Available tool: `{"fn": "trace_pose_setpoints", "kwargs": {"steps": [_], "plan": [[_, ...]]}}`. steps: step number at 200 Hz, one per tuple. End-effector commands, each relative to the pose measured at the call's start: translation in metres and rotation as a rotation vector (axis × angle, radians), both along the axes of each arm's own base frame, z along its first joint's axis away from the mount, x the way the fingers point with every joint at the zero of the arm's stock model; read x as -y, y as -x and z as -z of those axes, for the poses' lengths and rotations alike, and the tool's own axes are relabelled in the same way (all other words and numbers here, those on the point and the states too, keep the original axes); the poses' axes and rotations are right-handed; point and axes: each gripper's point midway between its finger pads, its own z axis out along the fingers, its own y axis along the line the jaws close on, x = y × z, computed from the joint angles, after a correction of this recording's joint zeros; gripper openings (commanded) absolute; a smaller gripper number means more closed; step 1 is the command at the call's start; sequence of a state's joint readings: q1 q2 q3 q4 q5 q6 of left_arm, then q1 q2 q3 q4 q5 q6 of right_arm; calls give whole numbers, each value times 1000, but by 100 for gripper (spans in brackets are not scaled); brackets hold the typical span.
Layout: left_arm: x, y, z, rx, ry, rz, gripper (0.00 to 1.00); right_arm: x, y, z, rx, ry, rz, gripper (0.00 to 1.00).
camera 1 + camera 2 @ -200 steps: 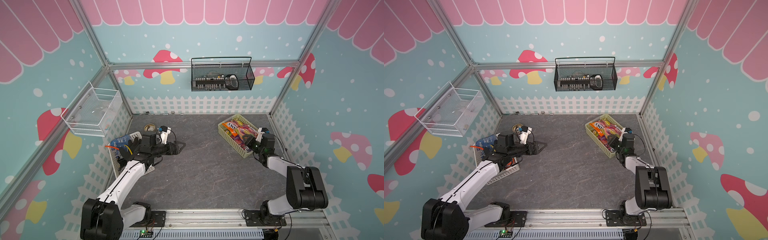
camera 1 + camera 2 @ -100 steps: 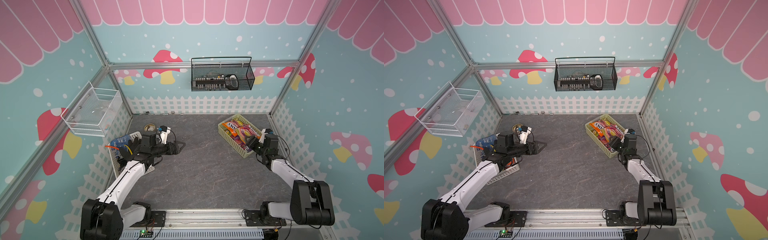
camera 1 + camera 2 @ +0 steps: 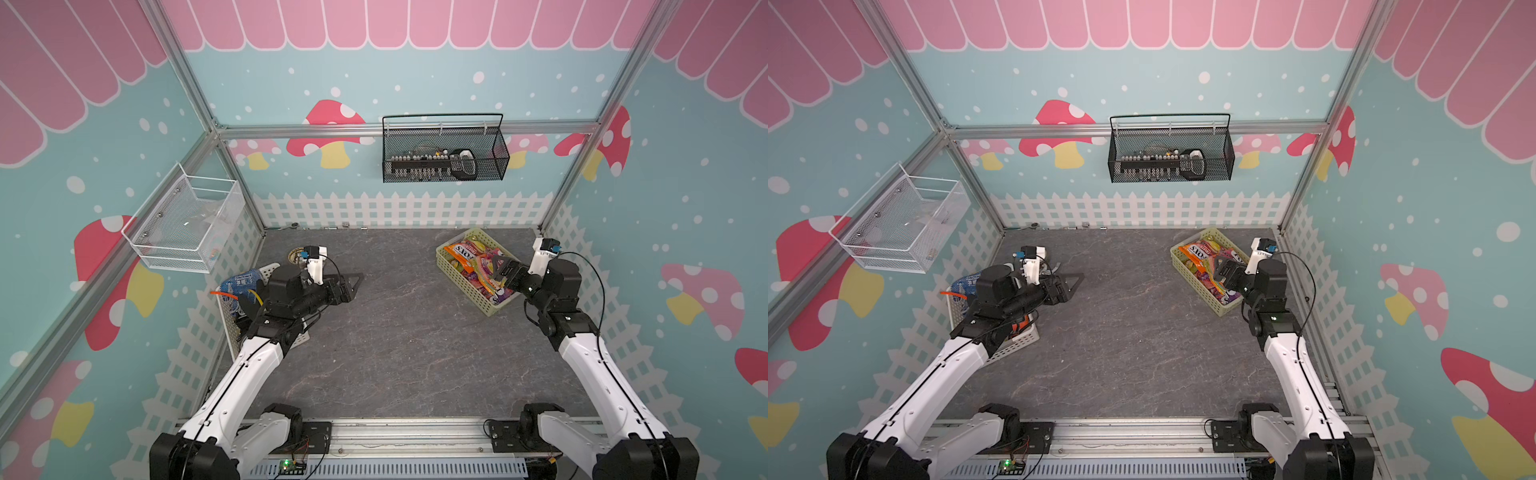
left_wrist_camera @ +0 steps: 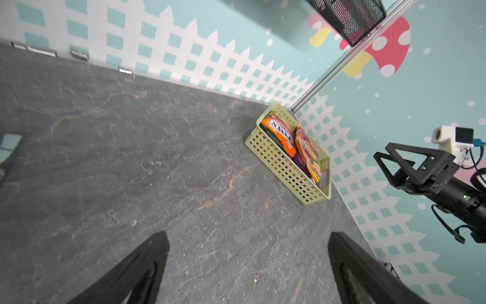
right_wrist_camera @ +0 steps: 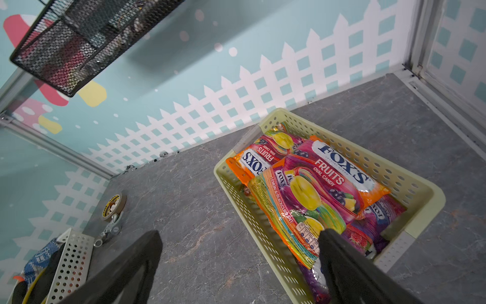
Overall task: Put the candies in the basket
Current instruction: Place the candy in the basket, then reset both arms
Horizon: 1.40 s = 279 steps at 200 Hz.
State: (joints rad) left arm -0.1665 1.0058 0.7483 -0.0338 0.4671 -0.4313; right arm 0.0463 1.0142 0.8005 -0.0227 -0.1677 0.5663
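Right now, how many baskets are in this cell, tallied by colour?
Pale yellow-green basket, on the table, holding candy bags: 1
Black wire basket, on the back wall: 1
White: 2, the white wire basket on the side wall and the white perforated basket under the left arm
Total: 4

glossy candies (image 5: 315,189) piled – inside yellow-green basket (image 5: 410,181)

Black wire basket (image 3: 444,153) hangs on the back wall, white wire basket (image 3: 185,224) on the side wall. On the grey worktop (image 3: 395,332), a tape roll (image 5: 113,206) beside a white perforated bin (image 3: 1013,340) holding a blue cloth (image 3: 243,280).
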Motion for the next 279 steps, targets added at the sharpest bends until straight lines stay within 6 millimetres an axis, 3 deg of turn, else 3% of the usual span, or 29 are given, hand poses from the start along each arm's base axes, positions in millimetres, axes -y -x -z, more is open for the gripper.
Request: {"fn": "trace_pose_setpoints", "kwargs": {"steps": [1, 63, 91, 129, 161, 172, 201, 238, 258, 279], "plan": [[-23, -14, -24, 189, -11, -145, 99, 7, -1, 6, 43, 149, 27, 99], [-63, -21, -7, 450, -140, -381, 99, 54, 7, 17, 257, 339, 279, 98], [-82, -30, 17, 425, -256, -476, 99, 53, 20, 42, 344, 397, 270, 98], [-98, -26, 58, 384, -352, -546, 99, 52, 22, 91, 279, 501, 225, 99], [-110, -28, 90, 306, -438, -588, 99, 46, 25, 112, 292, 586, 175, 99], [-110, -26, 97, 304, -452, -586, 99, 44, 26, 107, 331, 598, 165, 99], [-104, -20, 104, 348, -454, -553, 99, 32, 24, 102, 398, 647, 106, 99], [-101, -20, 93, 431, -466, -550, 99, 25, 11, 113, 398, 660, 56, 99], [-98, -19, 85, 514, -459, -546, 99, 30, 12, 119, 391, 652, 85, 99], [-96, -25, 93, 511, -465, -534, 99, 31, 14, 118, 409, 651, 90, 99]]}}
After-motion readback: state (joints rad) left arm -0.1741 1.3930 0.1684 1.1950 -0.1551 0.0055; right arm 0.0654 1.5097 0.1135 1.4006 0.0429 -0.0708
